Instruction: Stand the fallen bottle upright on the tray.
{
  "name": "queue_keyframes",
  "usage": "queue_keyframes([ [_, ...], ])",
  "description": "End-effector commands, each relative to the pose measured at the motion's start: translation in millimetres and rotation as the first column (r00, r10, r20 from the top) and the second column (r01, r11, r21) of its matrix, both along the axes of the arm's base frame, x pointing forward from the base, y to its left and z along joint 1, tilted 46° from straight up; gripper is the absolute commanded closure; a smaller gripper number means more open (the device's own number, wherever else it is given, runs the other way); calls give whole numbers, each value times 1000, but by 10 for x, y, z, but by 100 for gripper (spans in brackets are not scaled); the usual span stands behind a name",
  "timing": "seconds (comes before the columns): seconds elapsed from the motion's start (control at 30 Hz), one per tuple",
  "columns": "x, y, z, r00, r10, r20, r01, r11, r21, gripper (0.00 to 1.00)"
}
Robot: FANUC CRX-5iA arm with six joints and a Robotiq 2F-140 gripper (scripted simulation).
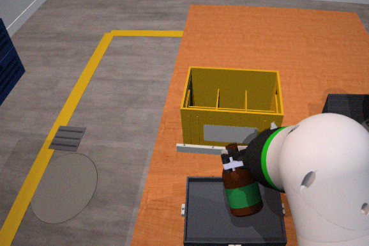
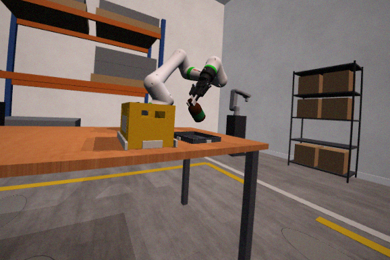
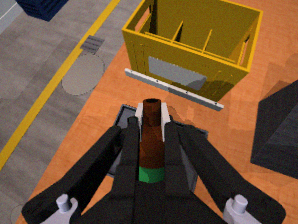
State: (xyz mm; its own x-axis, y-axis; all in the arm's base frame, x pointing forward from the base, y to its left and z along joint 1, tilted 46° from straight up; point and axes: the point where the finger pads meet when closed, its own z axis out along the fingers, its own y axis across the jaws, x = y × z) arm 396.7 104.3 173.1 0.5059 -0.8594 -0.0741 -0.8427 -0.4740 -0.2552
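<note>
My gripper (image 1: pixel 232 160) is shut on the neck of a brown bottle with a green label (image 1: pixel 241 190). It holds the bottle in the air above the dark grey tray (image 1: pixel 233 216), tilted with its base down. In the exterior view the bottle (image 2: pixel 196 111) hangs well above the tray (image 2: pixel 197 136). In the wrist view the bottle's neck (image 3: pixel 151 135) sits between my fingers, and the tray shows only as a grey edge behind them. The yellow crate (image 1: pixel 232 107) stands level on the table just beyond the tray.
The crate has inner dividers and grey rails at its base (image 1: pixel 199 149). A dark block (image 1: pixel 346 104) stands on the table to the right. My white arm (image 1: pixel 322 176) is just right of the tray. The table edge lies left of the tray.
</note>
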Motion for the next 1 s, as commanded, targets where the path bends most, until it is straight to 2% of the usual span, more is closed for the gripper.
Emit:
queue_keyframes([
  [0.0,2,-2,1,1000,0,0,0,1000,0,100],
  [0.43,-4,-4,-3,1000,-3,3,3,1000,-10,100],
  [0.97,-26,-8,-15,999,-24,33,27,996,-83,100],
])
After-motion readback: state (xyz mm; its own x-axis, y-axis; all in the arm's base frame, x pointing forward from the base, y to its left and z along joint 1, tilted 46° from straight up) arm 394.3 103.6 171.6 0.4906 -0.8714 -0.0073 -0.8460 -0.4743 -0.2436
